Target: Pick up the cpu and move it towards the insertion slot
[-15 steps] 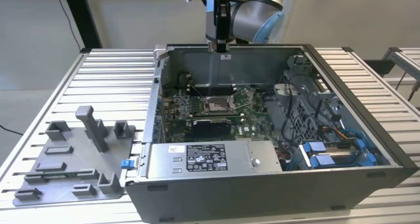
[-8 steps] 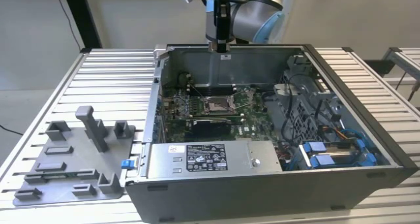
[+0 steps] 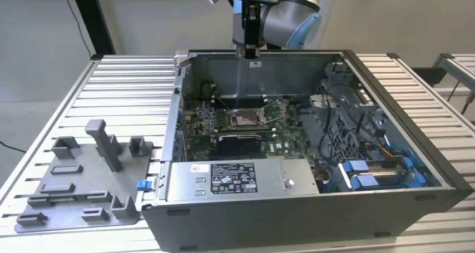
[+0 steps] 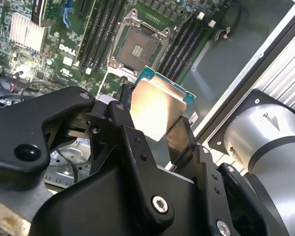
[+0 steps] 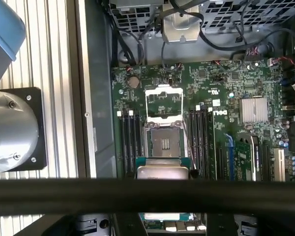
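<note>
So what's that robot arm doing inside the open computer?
The robot's black gripper is holding a small, flat, square silvery chip, the cpu, pinched between its fingers. It hangs above the green circuit board inside the open grey computer case. The square metal-framed insertion slot sits open on the board, beside the chip in both wrist views. The chip is not in the slot yet.

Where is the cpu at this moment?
In both wrist views the cpu is held in the gripper, above the green motherboard inside the open computer case, apart from the insertion slot and beside the memory slots.
</note>
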Controlling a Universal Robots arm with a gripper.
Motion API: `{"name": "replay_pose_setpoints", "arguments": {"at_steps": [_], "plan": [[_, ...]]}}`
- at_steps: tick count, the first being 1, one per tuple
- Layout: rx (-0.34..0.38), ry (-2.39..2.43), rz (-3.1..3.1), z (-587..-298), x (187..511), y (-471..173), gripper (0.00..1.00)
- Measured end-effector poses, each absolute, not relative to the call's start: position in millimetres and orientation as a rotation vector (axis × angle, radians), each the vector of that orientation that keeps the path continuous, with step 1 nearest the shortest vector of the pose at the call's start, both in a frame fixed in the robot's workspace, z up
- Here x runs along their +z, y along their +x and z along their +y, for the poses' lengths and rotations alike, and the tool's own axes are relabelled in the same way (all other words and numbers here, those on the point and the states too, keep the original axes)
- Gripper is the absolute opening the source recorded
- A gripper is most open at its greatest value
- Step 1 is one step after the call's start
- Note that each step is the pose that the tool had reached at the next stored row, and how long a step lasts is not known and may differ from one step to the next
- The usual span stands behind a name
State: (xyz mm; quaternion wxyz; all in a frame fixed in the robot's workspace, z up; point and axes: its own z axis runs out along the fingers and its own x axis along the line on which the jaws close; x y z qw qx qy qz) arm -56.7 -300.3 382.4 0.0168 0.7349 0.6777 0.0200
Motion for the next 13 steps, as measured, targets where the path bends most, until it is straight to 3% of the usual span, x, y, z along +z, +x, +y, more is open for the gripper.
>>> {"name": "replay_pose_setpoints", "arguments": {"at_steps": [13], "plan": [[0.056,2.279,2.103,-300.1,382.4,-57.0,0.00]]}}
